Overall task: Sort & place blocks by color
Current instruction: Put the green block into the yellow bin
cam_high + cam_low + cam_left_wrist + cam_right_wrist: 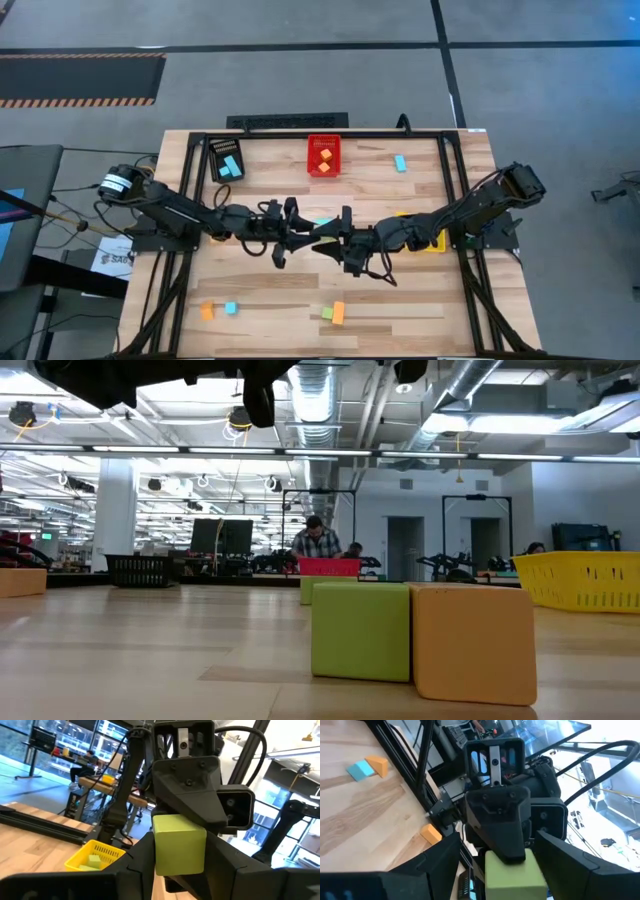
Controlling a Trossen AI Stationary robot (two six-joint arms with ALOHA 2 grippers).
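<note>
Two tools are meeting above the middle of the counter (300,300), nose to nose. No writing on the blocks or bins is legible; a white sheet at the counter's left edge is showing letters too small to read.

The left tool (175,870) is pinching a green block (178,844) between its fingers, holding it up off the counter. The right tool (512,870) is sitting with its fingers spread wide on either side of that same block (515,875); whether they are touching it I cannot tell.

A red bin (323,155) at the far edge is holding orange blocks (323,160). A black bin (226,158) far left is holding two blue blocks (231,166). A yellow bin (95,856), mostly hidden under the right arm from above, is holding two green pieces.

Loose on the counter: a blue block (400,163) far right, an orange (207,311) and a blue one (230,308) near left, and a green (360,630) and an orange one (472,642) touching at the near edge.
</note>
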